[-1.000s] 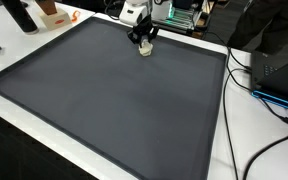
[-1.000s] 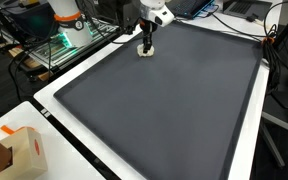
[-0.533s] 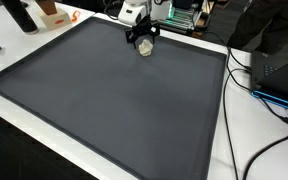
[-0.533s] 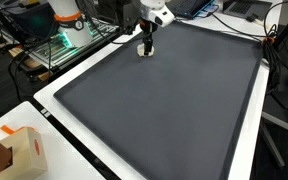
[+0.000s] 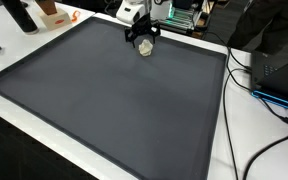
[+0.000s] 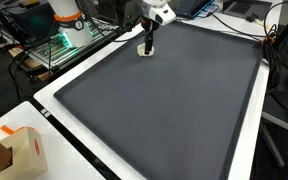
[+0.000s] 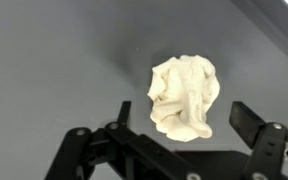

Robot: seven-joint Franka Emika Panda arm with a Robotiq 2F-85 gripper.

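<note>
The end effector (image 7: 181,122) had spread open, releasing the crumpled white wad (image 7: 184,95) on the grey mat (image 5: 104,100); a straight, vertical lift seemed safest.

You're in a robotics lab or workshop, not a home. White bench (image 5: 236,100) under a big dark mat (image 5: 114,100), loose cables (image 5: 269,150) and a black laptop at right, a rack of green-lit electronics (image 6: 62,42) far left, and a cardboard box (image 6: 24,150) near.

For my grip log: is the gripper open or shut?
Open: in the wrist view the gripper has its fingers wide apart, either side of the crumpled white wad.
</note>
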